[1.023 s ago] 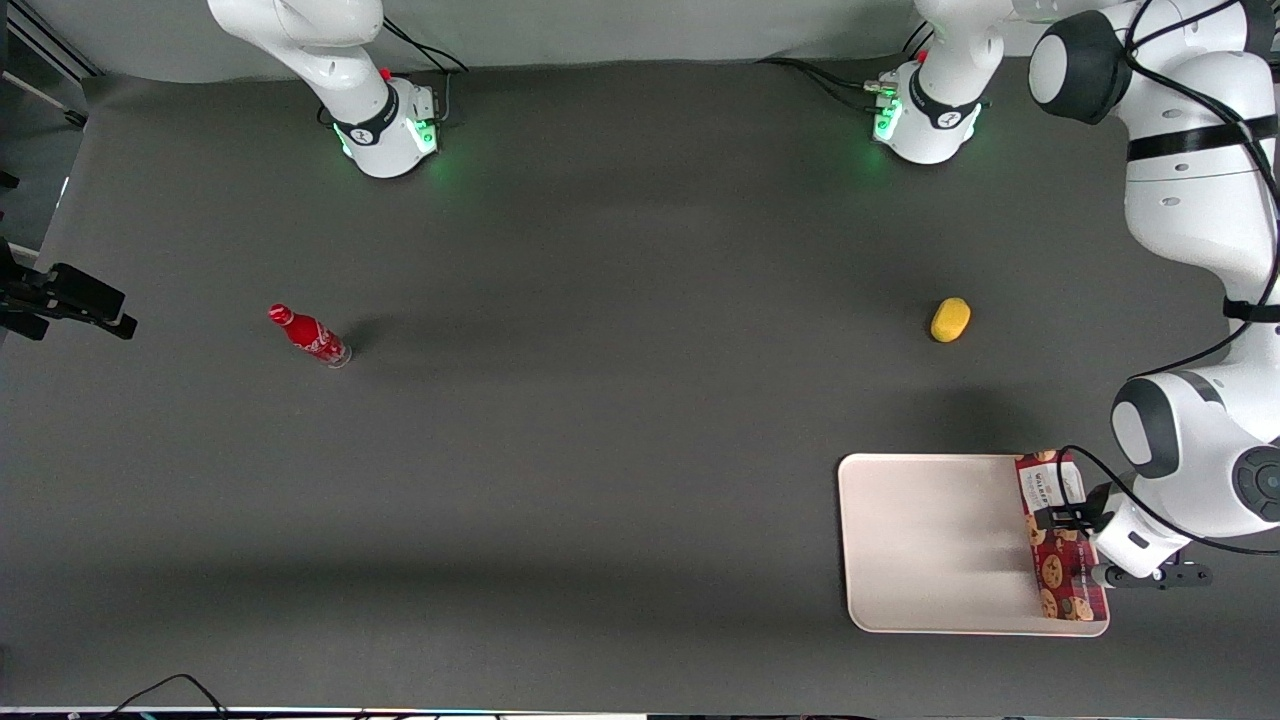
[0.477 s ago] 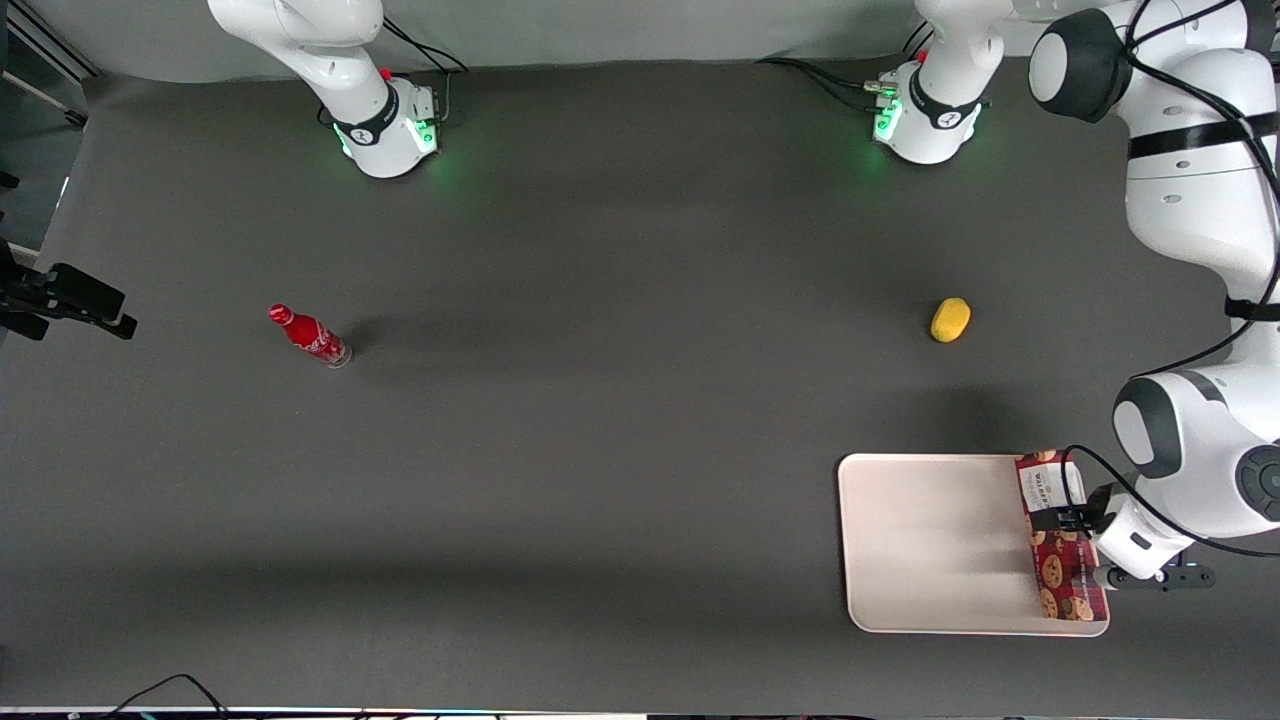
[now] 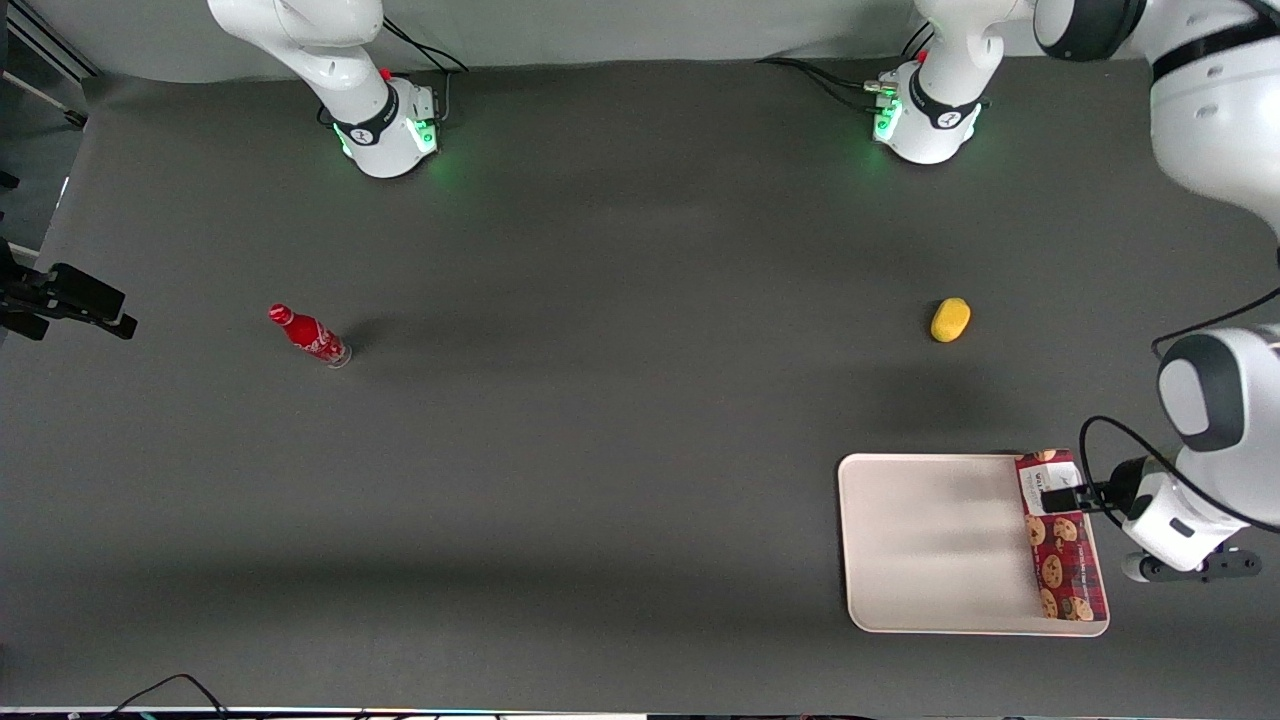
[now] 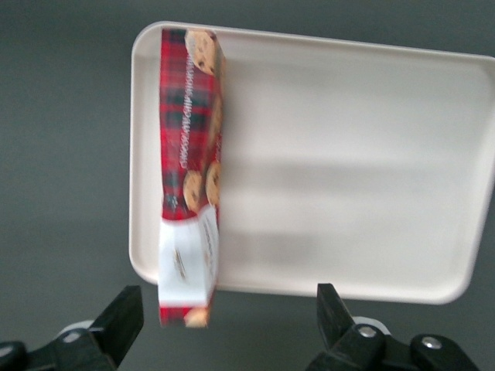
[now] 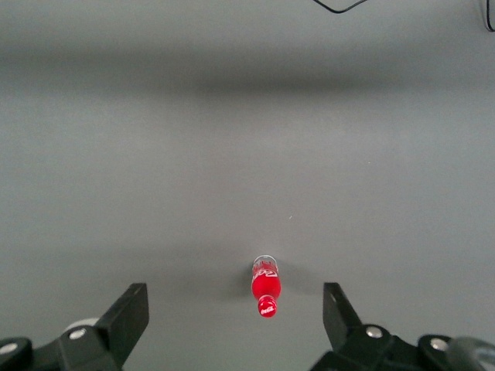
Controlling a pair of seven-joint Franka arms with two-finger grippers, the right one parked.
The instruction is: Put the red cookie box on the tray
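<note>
Since a second ago my hand (image 3: 1058,495) has let go of the red cookie box (image 3: 1064,536) and pulled back and upward, away from the middle of the carton toward its white-labelled end, and my upper arm has swung up and outward toward the edge of the front view. My box has not shifted: it lies lengthwise along the short edge of the tray (image 3: 935,540) nearest the working arm's end of the desk (image 3: 600,450), on its narrow side as far as the wrist view shows. In that wrist view the red cookie box (image 4: 188,174) hugs the rim of the tray (image 4: 348,154), and its white label end seems to poke slightly past the rim rather than sitting fully inside; I judge it is carried by the tray all the same. My hand (image 4: 228,325) is released, the two fingers (image 4: 124,317) spread wide with nothing between them, hanging above the label end and clear of the carton. So I take the placing as done, with only my retreat left. Farther from the front camera a small yellow object (image 3: 950,319) sits alone, and a red soda bottle (image 3: 310,337) stands toward the parked arm's end, neither involved.
</note>
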